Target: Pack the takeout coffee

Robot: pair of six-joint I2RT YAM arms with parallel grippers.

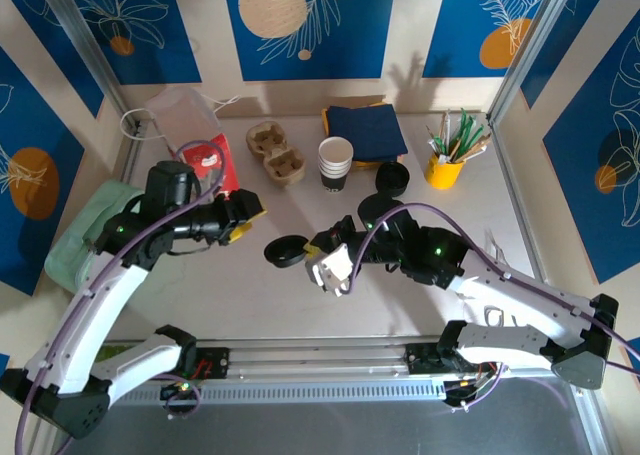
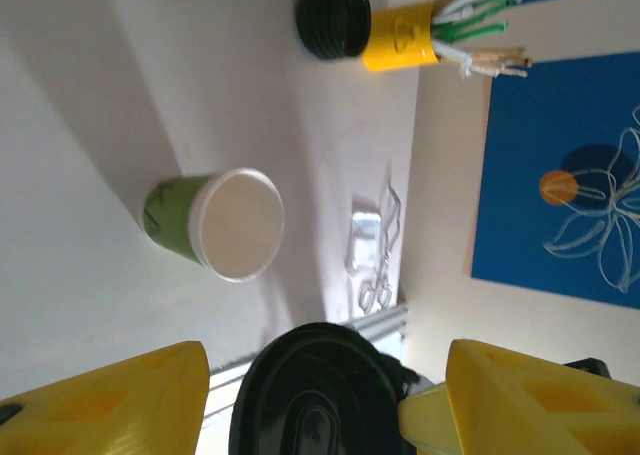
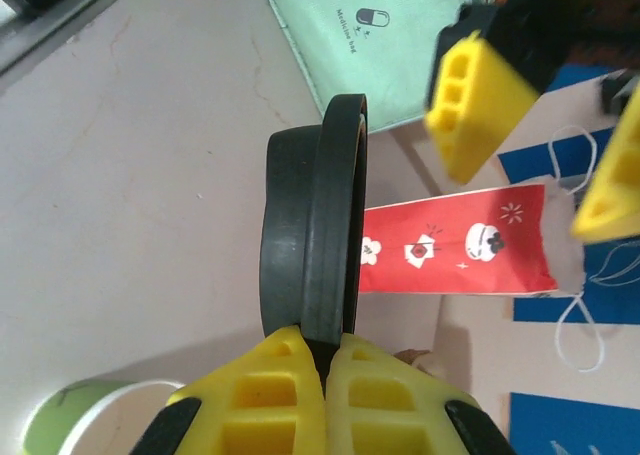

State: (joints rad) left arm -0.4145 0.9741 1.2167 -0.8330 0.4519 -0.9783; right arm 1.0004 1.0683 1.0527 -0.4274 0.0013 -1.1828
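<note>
Top view, left gripper (image 1: 250, 225): hanging over the table's (image 1: 250, 300) left half, fingers spread apart, pointing right at the lid without touching it.
Top view, right gripper (image 1: 312, 248): pinching the black lid (image 1: 288, 251) by its right edge, fingers pressed together on it.
Top view, cup (image 1: 336, 268): standing on the table near the middle, just under the right gripper, partly covered by that arm.
Top view, far edge: standing in a row from the left, bag (image 1: 185, 110), carrier (image 1: 276, 153), cup stack (image 1: 335, 162), napkins (image 1: 365, 130), lid pile (image 1: 392, 180), yellow pot (image 1: 444, 168).
Left wrist, left gripper (image 2: 325, 350): gaping wide, one yellow finger (image 2: 120, 405) in each bottom corner, the lid (image 2: 320, 395) sitting low between them.
Left wrist, cup (image 2: 215, 223): standing upright beyond the lid, green wall to the left, white round end facing the camera.
Left wrist, pot (image 2: 400, 37): holding sticks at the top, just beside the lid pile (image 2: 335, 20).
Right wrist, right gripper (image 3: 325, 350): clamping the rim of the lid (image 3: 315, 245), holding it on edge.
Right wrist, left gripper (image 3: 545, 150): blurring at upper right, fingers apart, clear of the lid.
Right wrist, cup (image 3: 70, 420): showing green wall and white rim in the bottom-left corner, near the lid.
Right wrist, backdrop: lying behind the lid, red packet (image 3: 460, 250) and green pouch (image 3: 380, 35).
</note>
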